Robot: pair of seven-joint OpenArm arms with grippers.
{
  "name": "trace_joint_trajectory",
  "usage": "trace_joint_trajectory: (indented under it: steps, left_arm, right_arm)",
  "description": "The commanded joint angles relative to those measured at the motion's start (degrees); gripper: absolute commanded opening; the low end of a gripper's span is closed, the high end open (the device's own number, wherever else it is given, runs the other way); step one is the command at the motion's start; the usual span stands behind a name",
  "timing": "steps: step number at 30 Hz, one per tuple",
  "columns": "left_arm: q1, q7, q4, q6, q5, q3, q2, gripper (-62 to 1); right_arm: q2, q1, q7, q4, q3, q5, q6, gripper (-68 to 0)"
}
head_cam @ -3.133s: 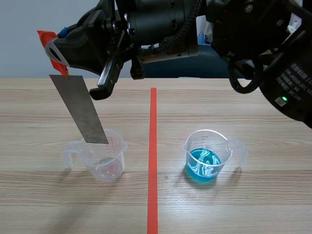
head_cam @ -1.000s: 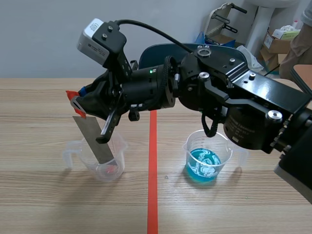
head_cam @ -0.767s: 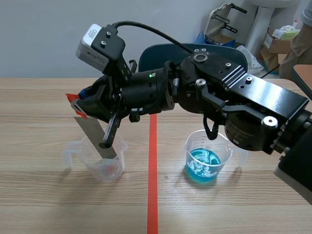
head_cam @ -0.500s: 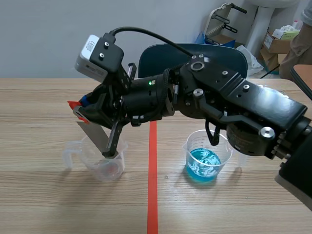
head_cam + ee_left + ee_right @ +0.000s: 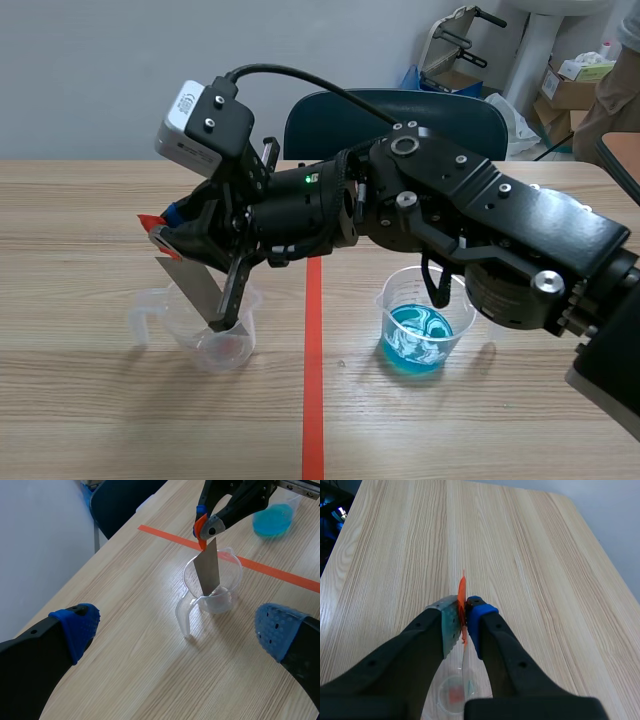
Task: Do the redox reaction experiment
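My right gripper (image 5: 163, 233) reaches past the red line from the right and is shut on the orange tab (image 5: 152, 220) at the upper end of a grey metal strip (image 5: 197, 288). The strip slants down into a clear beaker (image 5: 205, 340), its lower end inside. In the right wrist view the gripper (image 5: 462, 616) pinches the tab (image 5: 462, 597) above the beaker (image 5: 454, 696). A second beaker (image 5: 424, 328) holds blue liquid, right of the line. My left gripper (image 5: 177, 627) is open, well back from the clear beaker (image 5: 220, 600) and the strip (image 5: 207, 572).
A red tape line (image 5: 314, 340) runs down the table between the two beakers. Behind the table stand a dark blue chair (image 5: 440, 108) and cardboard boxes (image 5: 575, 85) at the back right. The clear beaker's handle (image 5: 140, 322) points left.
The right arm has come down from high above, lowering the strip into the clear beaker. Over the last second the strip sank a little deeper. The beakers have not moved.
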Motion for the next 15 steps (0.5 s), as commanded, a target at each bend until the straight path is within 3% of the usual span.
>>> trace_joint_trajectory:
  steps: [1,9,15]
  left_arm:
    - [-0.2,-0.7,0.5,-0.1,-0.8,-0.5,0.2,1.4]
    - [-0.2,-0.7,0.5,-0.1,-0.8,-0.5,0.2,1.4]
    - [-0.2,-0.5,0.5,-0.1,-0.8,-0.5,0.2,1.4]
  right_arm:
    - [-0.3,1.3,1.0,1.0,0.0,0.8,0.1,-54.1]
    - [-0.6,1.3,1.0,1.0,0.0,4.0,0.3,0.2]
    - [-1.2,1.3,0.9,1.0,0.0,4.0,0.3,0.4]
